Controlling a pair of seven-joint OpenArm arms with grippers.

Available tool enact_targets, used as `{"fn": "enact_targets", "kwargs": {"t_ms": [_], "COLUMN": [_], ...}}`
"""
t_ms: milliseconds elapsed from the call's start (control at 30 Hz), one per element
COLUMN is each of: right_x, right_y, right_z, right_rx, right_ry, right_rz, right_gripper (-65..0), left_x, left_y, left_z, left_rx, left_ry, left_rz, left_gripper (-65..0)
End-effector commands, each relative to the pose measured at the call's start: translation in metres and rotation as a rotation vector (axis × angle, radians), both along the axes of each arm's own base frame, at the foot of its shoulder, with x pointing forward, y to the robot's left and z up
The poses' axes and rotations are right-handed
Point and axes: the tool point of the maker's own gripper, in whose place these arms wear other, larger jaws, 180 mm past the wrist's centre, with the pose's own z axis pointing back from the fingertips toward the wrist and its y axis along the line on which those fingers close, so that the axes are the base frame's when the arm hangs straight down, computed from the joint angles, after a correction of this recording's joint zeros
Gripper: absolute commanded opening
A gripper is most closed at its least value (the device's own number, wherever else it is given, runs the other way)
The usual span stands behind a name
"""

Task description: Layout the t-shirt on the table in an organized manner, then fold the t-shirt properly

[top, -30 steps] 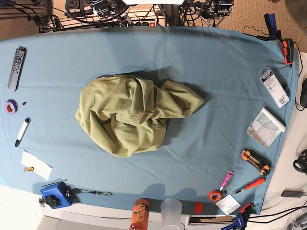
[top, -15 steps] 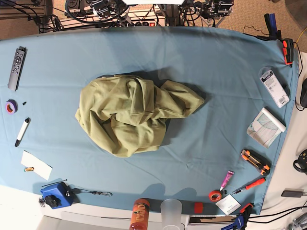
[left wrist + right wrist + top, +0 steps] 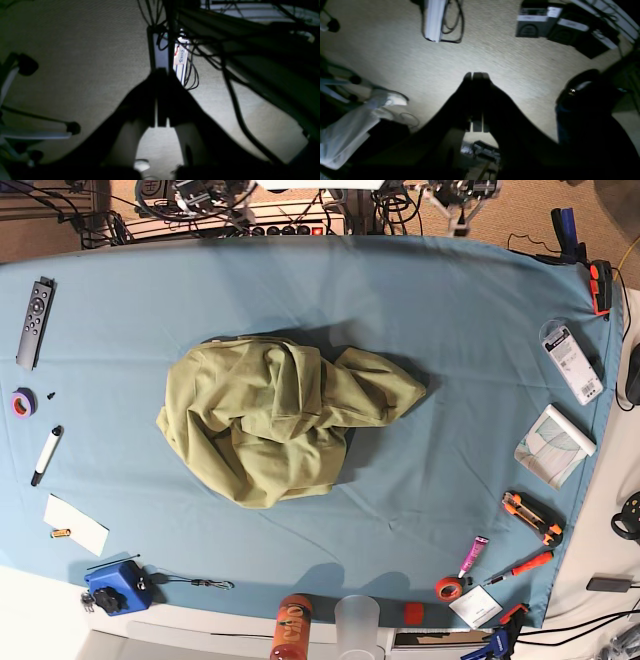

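T-shirt (image 3: 280,420) is sitting in a crumpled olive heap around the middle of the table (image 3: 450,330), bunched up with folds everywhere and one lobe poking out toward the base view's right. Nothing's touching it.

We're looking at carpet from both wrist cams, so our arms are off behind the table's far edge, well apart from the shirt. Our left gripper (image 3: 160,72) has its fingers pressed flat together with nothing between them, pointing at a white power strip (image 3: 180,60) and a tangle of cables. Our right gripper (image 3: 476,74) is the same deal, jaws pressed together and empty over bare carpet.

Around the table edges we've got a remote (image 3: 34,321), a marker (image 3: 46,454), purple tape (image 3: 23,402), a blue box (image 3: 115,586), an orange bottle (image 3: 291,627) and a clear cup (image 3: 357,621).
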Motion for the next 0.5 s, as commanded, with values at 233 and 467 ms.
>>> {"fn": "enact_targets", "kwargs": {"t_ms": [233, 467], "right_x": [-0.005, -0.017], "right_y": [-0.029, -0.039], "right_z": [0.022, 0.041], "right_rx": [-0.011, -0.013], "right_ry": [-0.077, -0.103], "right_rz": [0.073, 0.123], "right_gripper": [-65.0, -65.0], "left_x": [0.001, -0.006], "left_y": [0.038, 0.05], "left_z": [0.023, 0.044], "left_rx": [0.042, 0.042], "left_ry": [-0.092, -0.127], "left_rz": [0.053, 0.091], "left_gripper": [-65.0, -65.0]}}
